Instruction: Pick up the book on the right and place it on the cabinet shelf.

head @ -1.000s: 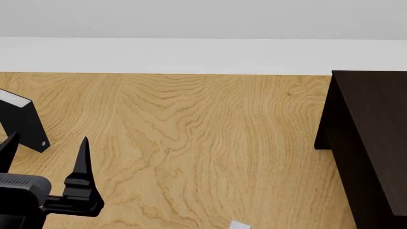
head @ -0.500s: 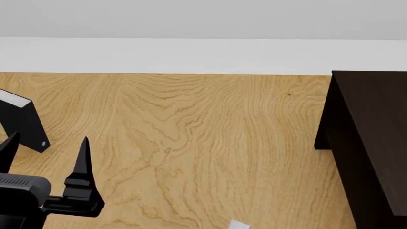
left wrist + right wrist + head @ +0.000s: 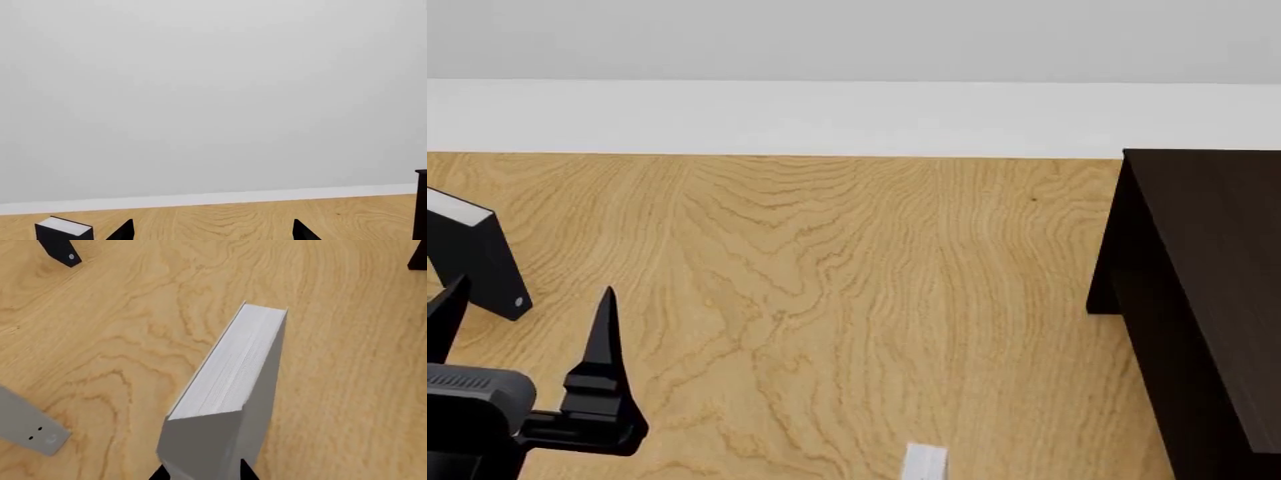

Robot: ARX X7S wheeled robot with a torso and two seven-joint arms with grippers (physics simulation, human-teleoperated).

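The book (image 3: pixel 230 390) is light grey with white page edges; its spine faces the right wrist camera. It stands tilted above the wooden floor, and my right gripper (image 3: pixel 203 471) is shut on its lower end. In the head view only the book's white tip (image 3: pixel 924 462) shows at the bottom edge. The very dark cabinet shelf (image 3: pixel 1214 240) is at the right, well apart from the book, and its corner (image 3: pixel 418 255) shows in the right wrist view. My left gripper (image 3: pixel 523 320) hangs open and empty at the lower left, its fingertips (image 3: pixel 123 231) wide apart.
A black book (image 3: pixel 474 255) stands at the far left, just beyond the left gripper, seen also as the black book (image 3: pixel 63 230) and the black book (image 3: pixel 61 251). Another grey book (image 3: pixel 30 426) with two dark dots lies on the floor left of the held one. A white baseboard (image 3: pixel 854 118) runs along the wall.
The book's white tip has risen a little higher into the bottom of the head view. The left gripper has barely moved.
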